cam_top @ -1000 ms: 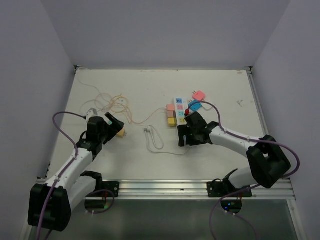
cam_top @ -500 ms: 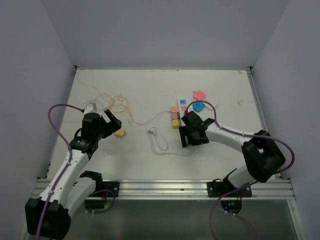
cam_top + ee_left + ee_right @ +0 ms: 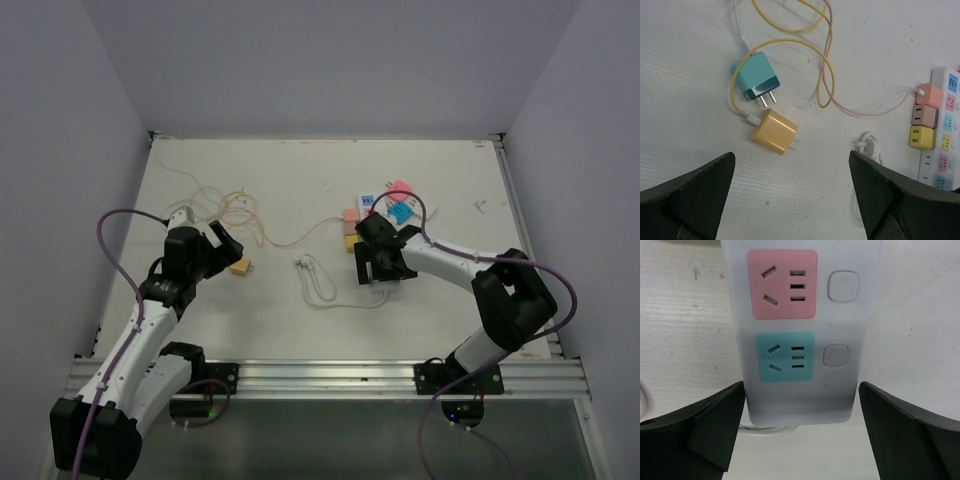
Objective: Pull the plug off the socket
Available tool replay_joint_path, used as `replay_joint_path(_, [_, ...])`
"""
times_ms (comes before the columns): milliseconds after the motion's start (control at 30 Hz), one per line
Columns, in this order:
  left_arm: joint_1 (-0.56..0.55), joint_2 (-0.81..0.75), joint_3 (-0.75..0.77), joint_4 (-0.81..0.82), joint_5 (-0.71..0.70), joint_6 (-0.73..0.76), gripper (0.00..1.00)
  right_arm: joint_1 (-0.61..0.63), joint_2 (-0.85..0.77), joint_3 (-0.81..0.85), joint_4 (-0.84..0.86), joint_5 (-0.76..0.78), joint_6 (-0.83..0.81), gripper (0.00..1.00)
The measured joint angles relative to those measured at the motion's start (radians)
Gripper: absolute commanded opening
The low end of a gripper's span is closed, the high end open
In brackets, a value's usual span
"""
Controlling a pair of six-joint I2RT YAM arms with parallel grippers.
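The socket (image 3: 805, 395), a white strip with a pink (image 3: 782, 284) and a teal outlet face (image 3: 785, 356), lies lengthwise with its cord end between the fingers of my right gripper (image 3: 802, 390), which is open around it without clamping. In the top view my right gripper (image 3: 380, 270) hides most of the socket (image 3: 367, 203). Three plugs sit in the strip's left side: salmon (image 3: 930, 94), dusty pink (image 3: 925, 116) and yellow (image 3: 921, 137). My left gripper (image 3: 791, 165) is open and empty over bare table, just short of a loose yellow plug (image 3: 774, 131).
A loose teal plug (image 3: 755, 77) lies beside the yellow one, amid yellow and pink cables (image 3: 825, 75). A coiled white cord (image 3: 315, 280) lies between the arms. Blue (image 3: 402, 212) and pink plugs (image 3: 400, 189) rest right of the strip. Walls enclose the table.
My right gripper has opened wider and slid left and forward over the strip's near end. My left arm drew back from the loose yellow plug, then held still.
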Motion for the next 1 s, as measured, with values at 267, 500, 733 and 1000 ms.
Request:
replay_joint_path(267, [0.0,0.0,0.0,0.0,0.003,0.0,1.0,0.0,0.005,0.016,-0.009,0.017,0.039,0.99])
replay_joint_path(500, [0.0,0.0,0.0,0.0,0.006,0.0,1.0,0.0,0.036,0.053,-0.002,0.03,0.056,0.97])
replay_joint_path(733, [0.0,0.0,-0.001,0.001,0.011,0.0,1.0,0.0,0.09,0.055,0.008,0.048,0.071,0.91])
replay_joint_path(1000, [0.0,0.0,-0.009,0.003,0.013,-0.001,1.0,-0.002,0.091,0.056,0.019,0.048,0.077,0.76])
